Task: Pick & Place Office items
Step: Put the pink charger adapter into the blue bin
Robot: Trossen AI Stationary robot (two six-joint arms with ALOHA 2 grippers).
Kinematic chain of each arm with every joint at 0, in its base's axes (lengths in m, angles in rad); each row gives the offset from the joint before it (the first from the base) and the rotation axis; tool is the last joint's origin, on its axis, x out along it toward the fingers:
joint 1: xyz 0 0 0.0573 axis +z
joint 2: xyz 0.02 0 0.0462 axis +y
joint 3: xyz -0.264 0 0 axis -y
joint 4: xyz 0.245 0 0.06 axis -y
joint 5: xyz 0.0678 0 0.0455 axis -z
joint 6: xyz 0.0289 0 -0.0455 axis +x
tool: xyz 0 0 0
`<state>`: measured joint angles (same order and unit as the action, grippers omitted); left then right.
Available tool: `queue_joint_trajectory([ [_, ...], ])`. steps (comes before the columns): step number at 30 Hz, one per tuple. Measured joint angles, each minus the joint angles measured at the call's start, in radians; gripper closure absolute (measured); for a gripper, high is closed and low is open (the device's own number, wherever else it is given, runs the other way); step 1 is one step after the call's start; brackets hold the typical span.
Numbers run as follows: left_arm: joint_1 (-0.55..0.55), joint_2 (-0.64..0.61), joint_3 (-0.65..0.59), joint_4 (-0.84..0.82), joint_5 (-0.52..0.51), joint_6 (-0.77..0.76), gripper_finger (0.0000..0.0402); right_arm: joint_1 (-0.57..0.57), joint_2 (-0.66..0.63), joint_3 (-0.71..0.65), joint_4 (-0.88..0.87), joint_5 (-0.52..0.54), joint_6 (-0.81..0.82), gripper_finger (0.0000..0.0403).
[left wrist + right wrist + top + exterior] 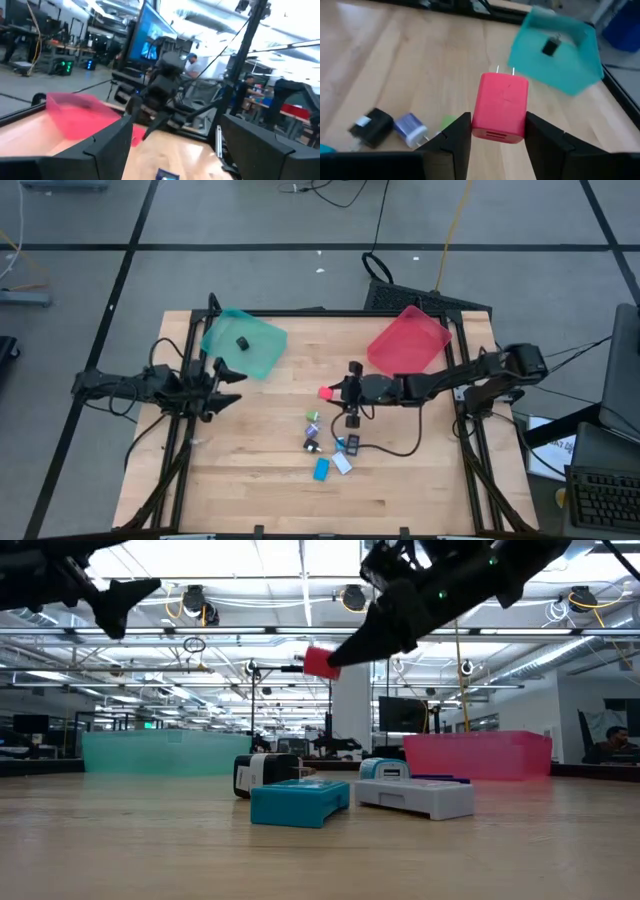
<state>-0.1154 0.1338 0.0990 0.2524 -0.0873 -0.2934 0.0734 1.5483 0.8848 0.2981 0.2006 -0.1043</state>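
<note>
The right pincer [495, 132] has its two fingers closed on a red block [500, 107], a small plug-in charger with two prongs pointing away from the wrist. It grips the block by its flat sides near the socket end, which leaves the prongs free and probably makes for an easy drop. In the high view the block [326, 392] hangs over the middle of the surface [250, 480], between the teal tray [262, 350] and the red tray [405, 342]; which tray it is bound for cannot be told.

The low view shows what the high view cannot: the block [320, 662] is well clear of the wood, carried high above the other pieces. The right wrist view adds the prongs and shows a black piece [550, 47] already lying in the teal tray (the same dark speck is visible from above).

The rest of the office items sit in a loose cluster just in front of the right pincer: a bright blue block [298, 802], a white block [415, 796], a black block [374, 126], a purple block [410, 125] and a green block [449, 121].

The left pincer [228, 375] moves near the teal tray, fingers spread and empty; its own camera looks across at the right arm and the red tray.
</note>
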Motion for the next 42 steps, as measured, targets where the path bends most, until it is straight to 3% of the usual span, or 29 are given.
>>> queue_joint_trajectory([
  [7, 0.0, 0.261, 0.0, 0.115, -0.115, -0.052, 0.0118, 0.0, -0.02, 0.0, 0.038, -0.127, -0.047, 0.0258],
  [11, 0.0, 0.45, 0.0, 0.295, -0.098, -0.088, 0.0117, 0.0, -0.017, 0.0, 0.075, -0.224, -0.057, 0.0258],
  [16, 0.0, 0.644, 0.026, 0.453, -0.096, -0.13, 0.0106, 0.005, -0.016, 0.0, 0.099, -0.253, -0.065, 0.0259],
  [22, 0.0, 0.848, 0.145, 0.454, -0.095, -0.249, 0.0111, 0.042, -0.016, 0.0, 0.095, -0.084, -0.229, 0.0259],
  [27, 0.008, 1.001, 0.287, 0.454, -0.096, -0.256, 0.0123, 0.055, -0.016, 0.0, 0.141, 0.062, -0.406, 0.0259],
  [37, 0.036, 1.227, 0.528, 0.324, -0.094, -0.254, 0.0122, 0.121, -0.016, 0.0, 0.215, 0.243, -0.571, 0.0259],
  [42, 0.044, 1.292, 0.591, 0.324, -0.088, -0.253, 0.0115, 0.132, -0.016, 0.0, 0.23, 0.251, -0.582, 0.0259],
])
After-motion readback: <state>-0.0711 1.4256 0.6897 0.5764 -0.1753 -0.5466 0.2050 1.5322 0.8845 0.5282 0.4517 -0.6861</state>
